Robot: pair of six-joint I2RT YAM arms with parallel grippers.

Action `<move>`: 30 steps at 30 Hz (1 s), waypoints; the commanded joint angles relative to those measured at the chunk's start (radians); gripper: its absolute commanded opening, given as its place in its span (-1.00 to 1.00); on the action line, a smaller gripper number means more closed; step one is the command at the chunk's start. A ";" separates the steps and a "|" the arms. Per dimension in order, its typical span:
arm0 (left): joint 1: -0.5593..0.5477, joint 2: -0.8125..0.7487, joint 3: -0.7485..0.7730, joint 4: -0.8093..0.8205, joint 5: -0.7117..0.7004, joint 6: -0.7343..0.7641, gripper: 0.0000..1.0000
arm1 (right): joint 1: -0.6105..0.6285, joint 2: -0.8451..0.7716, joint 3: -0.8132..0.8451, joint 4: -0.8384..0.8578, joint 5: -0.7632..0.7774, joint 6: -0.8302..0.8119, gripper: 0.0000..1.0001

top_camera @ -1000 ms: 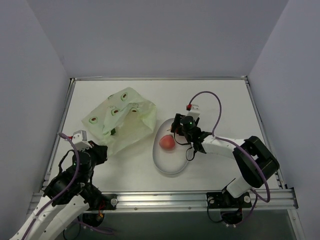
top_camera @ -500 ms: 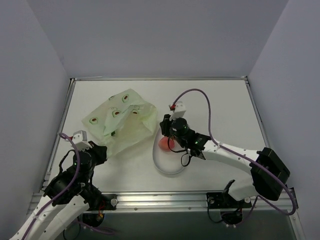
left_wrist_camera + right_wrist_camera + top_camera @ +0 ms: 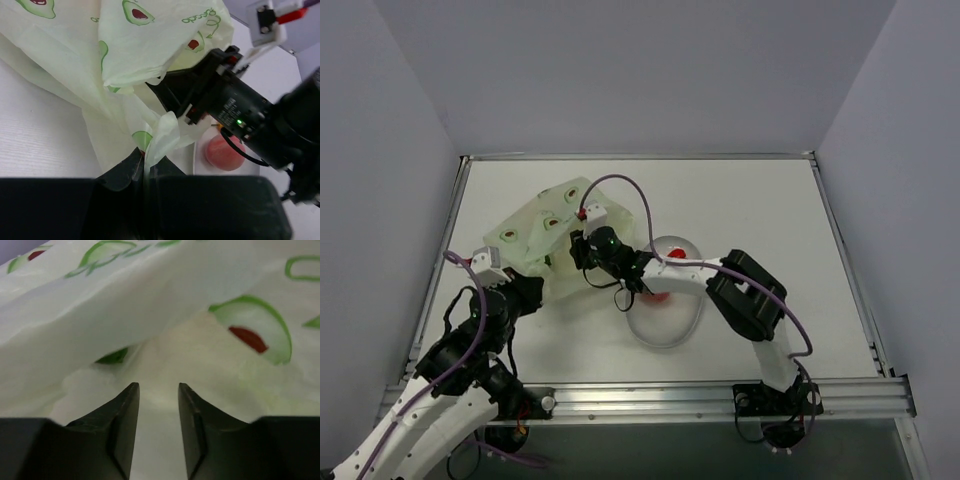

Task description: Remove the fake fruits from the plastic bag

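The plastic bag (image 3: 545, 230) lies crumpled at the back left, pale green with avocado prints. My left gripper (image 3: 527, 290) is shut on the bag's near edge; the film is pinched between its jaws in the left wrist view (image 3: 145, 157). My right gripper (image 3: 582, 250) is open and empty, pushed into the bag's mouth, with film all round it in the right wrist view (image 3: 157, 390). A pink fruit (image 3: 225, 152) lies in the clear oval dish (image 3: 670, 335). A dark green patch (image 3: 112, 357) shows ahead of the fingers; I cannot tell what it is. A red fruit shows at the dish's far end.
The right arm stretches low across the dish's far end and partly covers the pink fruit (image 3: 660, 295) from above. Its purple cable (image 3: 620, 180) loops over the bag. Grey walls close in the table on three sides.
My right gripper has left the pink fruit in the dish and swung left into the bag's mouth. My left gripper has edged up with the bag's edge.
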 commanded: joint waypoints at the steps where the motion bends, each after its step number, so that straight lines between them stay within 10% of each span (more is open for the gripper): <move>1: 0.001 -0.009 0.064 0.043 0.019 0.017 -0.95 | -0.039 0.095 0.131 0.070 0.076 -0.002 -0.29; 9: -0.001 -0.050 0.098 -0.045 0.104 -0.040 -0.95 | -0.055 0.308 0.367 0.079 0.169 0.080 0.81; 20: -0.001 -0.176 0.084 -0.274 0.092 -0.129 -0.95 | -0.023 0.463 0.508 0.148 0.105 0.170 0.98; 23: -0.001 -0.136 0.085 -0.254 0.050 -0.100 -0.68 | -0.018 0.529 0.593 0.149 0.058 0.162 0.99; 26: 0.001 -0.047 0.166 -0.245 -0.052 -0.026 0.25 | -0.016 0.562 0.621 0.139 0.034 0.175 0.86; 30: 0.001 0.104 0.289 -0.213 -0.152 0.080 0.57 | -0.010 0.352 0.332 0.279 0.047 0.163 0.78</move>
